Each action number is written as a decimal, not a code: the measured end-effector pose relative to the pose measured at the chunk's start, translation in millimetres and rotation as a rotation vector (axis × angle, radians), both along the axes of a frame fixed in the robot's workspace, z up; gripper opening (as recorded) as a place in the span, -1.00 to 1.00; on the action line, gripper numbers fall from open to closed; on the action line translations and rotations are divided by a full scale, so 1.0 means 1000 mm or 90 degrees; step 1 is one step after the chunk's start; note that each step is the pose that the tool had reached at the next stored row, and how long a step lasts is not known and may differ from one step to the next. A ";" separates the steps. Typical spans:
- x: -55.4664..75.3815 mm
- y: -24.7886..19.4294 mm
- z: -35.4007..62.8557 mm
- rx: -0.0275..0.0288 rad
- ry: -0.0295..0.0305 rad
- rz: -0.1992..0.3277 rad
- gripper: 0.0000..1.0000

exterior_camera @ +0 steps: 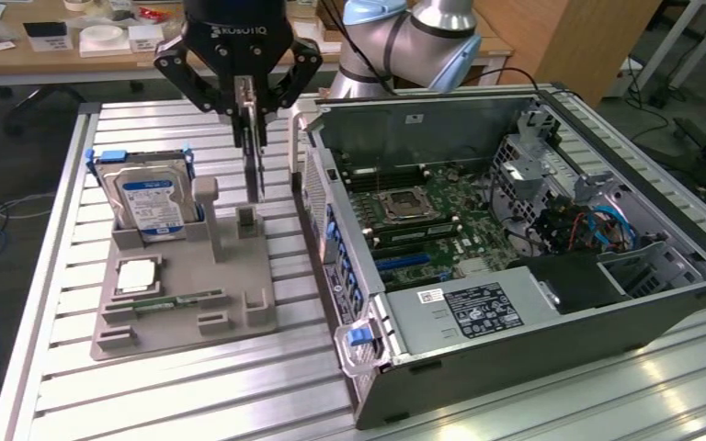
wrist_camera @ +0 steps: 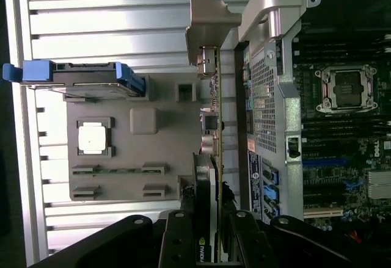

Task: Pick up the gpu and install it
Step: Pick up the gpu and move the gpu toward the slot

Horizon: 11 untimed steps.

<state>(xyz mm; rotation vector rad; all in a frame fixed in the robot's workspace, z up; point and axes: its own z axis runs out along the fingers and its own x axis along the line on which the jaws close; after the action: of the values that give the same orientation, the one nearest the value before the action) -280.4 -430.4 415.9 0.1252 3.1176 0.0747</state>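
Fingers (wrist_camera: 178,243) of the gripper (exterior_camera: 246,110) are being clenched on the flat faces of the gpu (exterior_camera: 255,161). It is being held upright and edge-on in the upper left of the exterior view, just above the tray (exterior_camera: 243,276) and beside the open case (exterior_camera: 550,363), probably so that its lower edge is being aimed squarely downward.

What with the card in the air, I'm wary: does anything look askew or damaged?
Nothing stands out. The gpu hangs upright in the gripper above the gray tray; the hard drive stands in its slot.
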 end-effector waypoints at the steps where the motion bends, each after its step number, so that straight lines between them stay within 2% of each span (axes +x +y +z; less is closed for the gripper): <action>1: 0.002 0.0000 0.0004 0.0000 0.0006 0.000 -0.47; 9: 0.018 0.0000 0.0014 0.0015 0.0037 0.000 -0.47; 10: 0.023 0.0000 0.0014 0.0027 0.0040 0.000 -0.47; 11: 0.035 0.0000 0.0014 0.0050 0.0046 0.000 -0.47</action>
<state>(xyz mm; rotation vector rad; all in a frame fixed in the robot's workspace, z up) -245.6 -430.4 417.3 0.1259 3.1247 0.0867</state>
